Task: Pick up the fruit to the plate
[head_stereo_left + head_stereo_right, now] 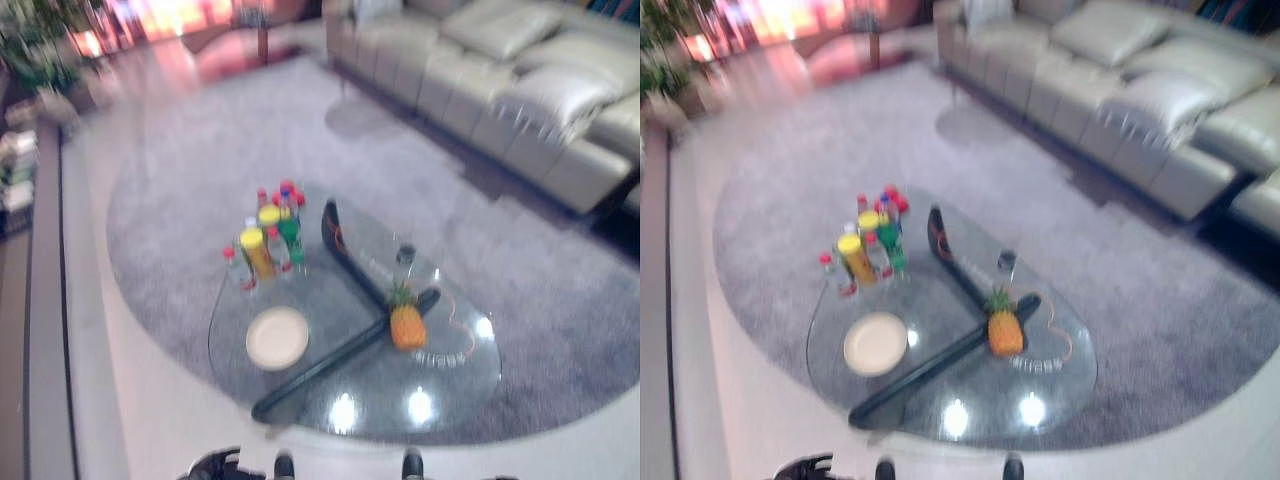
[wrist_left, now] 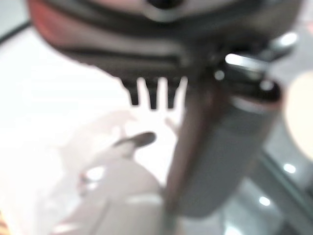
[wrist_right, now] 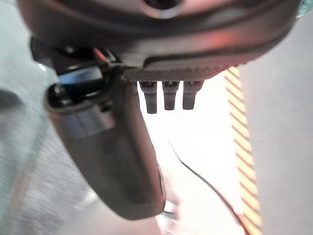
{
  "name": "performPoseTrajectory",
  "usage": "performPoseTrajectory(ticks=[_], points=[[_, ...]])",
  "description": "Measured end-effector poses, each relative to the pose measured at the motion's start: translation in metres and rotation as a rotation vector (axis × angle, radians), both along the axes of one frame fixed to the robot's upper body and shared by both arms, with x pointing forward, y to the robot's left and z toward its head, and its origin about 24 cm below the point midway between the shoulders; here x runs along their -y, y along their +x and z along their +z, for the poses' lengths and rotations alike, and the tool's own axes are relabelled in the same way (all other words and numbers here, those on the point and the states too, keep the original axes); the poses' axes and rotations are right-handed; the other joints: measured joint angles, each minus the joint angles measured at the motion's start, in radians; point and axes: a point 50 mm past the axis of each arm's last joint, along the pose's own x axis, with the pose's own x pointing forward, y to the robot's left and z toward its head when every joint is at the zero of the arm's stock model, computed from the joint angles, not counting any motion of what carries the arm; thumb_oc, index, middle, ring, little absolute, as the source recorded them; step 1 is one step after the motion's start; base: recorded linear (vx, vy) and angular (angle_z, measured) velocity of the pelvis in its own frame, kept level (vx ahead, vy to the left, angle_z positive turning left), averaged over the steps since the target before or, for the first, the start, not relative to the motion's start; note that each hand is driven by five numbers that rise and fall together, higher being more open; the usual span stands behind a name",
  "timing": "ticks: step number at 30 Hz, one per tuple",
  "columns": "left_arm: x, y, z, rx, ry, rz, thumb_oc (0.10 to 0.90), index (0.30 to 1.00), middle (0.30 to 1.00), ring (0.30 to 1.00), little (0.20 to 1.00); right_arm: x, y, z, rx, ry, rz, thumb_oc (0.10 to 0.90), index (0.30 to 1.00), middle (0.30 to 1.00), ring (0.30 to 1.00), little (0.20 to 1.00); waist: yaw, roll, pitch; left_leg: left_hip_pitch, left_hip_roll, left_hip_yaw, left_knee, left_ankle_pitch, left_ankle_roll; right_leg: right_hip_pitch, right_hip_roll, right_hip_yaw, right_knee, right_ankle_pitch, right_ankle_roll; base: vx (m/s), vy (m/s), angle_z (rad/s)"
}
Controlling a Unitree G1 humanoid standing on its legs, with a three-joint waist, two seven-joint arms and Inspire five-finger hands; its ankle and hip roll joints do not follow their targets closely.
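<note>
Table: a glass tabletop (image 1: 440,395) with a round edge, on a grey rug (image 1: 180,180). A dark bar (image 1: 330,365) shows through the glass, from the near edge up toward the right.
Pineapple: it lies on its side near the right edge of the tabletop, with its green leaves pointing away from me. No hand touches it.
Plate: a white plate (image 1: 277,337) near the left edge, well apart from the pineapple. Nothing lies in it.
In between: the dark bar runs under the glass between the plate and the pineapple.
Bottles: a bunch of bottles (image 1: 270,235) stands close together near the far left edge, past the plate. Some have red caps, one is yellow, one is green.
Glass: a small see-through glass (image 1: 403,262) stands past the pineapple, near the far right edge. I cannot tell what is in it.
Writing: the bottles have labels, but they are too blurry to read.
Sofa: a pale sofa (image 1: 520,90) with cushions stands far off on the right, past the rug.
Plants: green leaves (image 1: 35,45) show far off on the left.
Left hand: in its own wrist view the left hand (image 2: 225,147) has loose, straight fingers and holds nothing.
Right hand: in its own wrist view the right hand (image 3: 112,156) is loose too, fingers straight, and it holds nothing.
</note>
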Motion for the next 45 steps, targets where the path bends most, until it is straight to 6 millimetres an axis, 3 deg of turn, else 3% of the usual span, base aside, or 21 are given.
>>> performPoseTrajectory(ticks=[4,8,14,22,26,33,39,45], points=[[0.001,0.019,0.007,0.061,-0.015,0.029,0.8,0.9,0.9,0.9,0.9,-0.003,0.031,0.009,0.072,-0.009,0.049,0.8,0.9,0.9,0.9,0.9,0.0,0.006,0.09,-0.041,-0.003,-0.006,0.0,0.008,0.007,-0.041,-0.002,0.0,-0.005,0.011,0.0,-0.07,0.024,0.02],[0.001,0.027,0.011,0.097,-0.035,0.067,0.8,0.9,0.9,0.9,0.9,-0.006,0.048,0.015,0.121,-0.015,0.084,0.8,0.9,0.9,0.9,0.9,0.007,0.006,0.122,-0.081,-0.004,-0.007,0.0,0.012,0.006,-0.081,-0.002,0.001,-0.006,0.016,-0.002,-0.06,0.001,-0.01],[0.007,0.083,0.038,0.278,-0.125,0.127,0.8,0.9,0.9,0.9,0.9,-0.001,0.109,0.052,0.458,-0.056,0.001,0.8,0.9,0.9,0.9,0.9,0.02,-0.018,0.262,-0.155,-0.008,-0.005,0.033,0.02,0.006,-0.15,-0.005,0.02,0.001,0.043,-0.004,-0.1,-0.016,-0.05],[0.012,0.13,0.076,0.548,-0.277,0.275,0.8,0.9,0.9,0.9,0.9,-0.003,0.16,0.099,0.838,-0.112,-0.101,0.8,0.9,0.9,0.9,0.9,0.01,-0.031,0.277,-0.291,-0.012,-0.021,0.099,0.018,0.011,-0.283,-0.013,0.026,0.07,0.035,-0.006,-0.08,-0.026,0.02],[0.008,0.143,0.089,0.64,-0.29,0.361,0.8,0.9,0.9,0.9,0.9,-0.005,0.172,0.112,0.924,-0.147,-0.132,0.8,0.9,0.9,0.9,0.9,-0.003,-0.031,0.277,-0.391,-0.021,-0.028,0.163,0.012,0.02,-0.403,-0.03,0.039,0.181,-0.004,-0.004,-0.04,-0.022,0.05],[0.003,0.144,0.093,0.679,-0.245,0.42,0.8,0.9,0.9,0.9,0.9,-0.005,0.178,0.119,0.953,-0.154,-0.143,0.8,0.9,0.9,0.9,0.9,-0.003,-0.038,0.283,-0.521,-0.031,-0.038,0.275,-0.013,0.029,-0.569,-0.051,0.078,0.351,-0.057,-0.011,-0.01,-0.017,0.0],[0.001,0.148,0.098,0.712,-0.229,0.441,0.8,0.9,0.9,0.9,0.9,-0.005,0.184,0.127,0.984,-0.155,-0.139,0.8,0.9,0.9,0.9,0.9,-0.002,-0.041,0.285,-0.6,-0.034,-0.06,0.329,-0.026,0.025,-0.645,-0.05,0.085,0.405,-0.061,-0.018,0.0,0.0,0.0],[0.002,0.149,0.1,0.723,-0.223,0.462,0.8,0.9,0.9,0.9,0.9,-0.005,0.189,0.131,1.006,-0.138,-0.163,0.8,0.9,0.9,0.9,0.9,-0.002,-0.043,0.286,-0.617,-0.036,-0.077,0.33,-0.023,0.027,-0.661,-0.05,0.082,0.412,-0.064,-0.021,0.0,-0.006,0.0]])
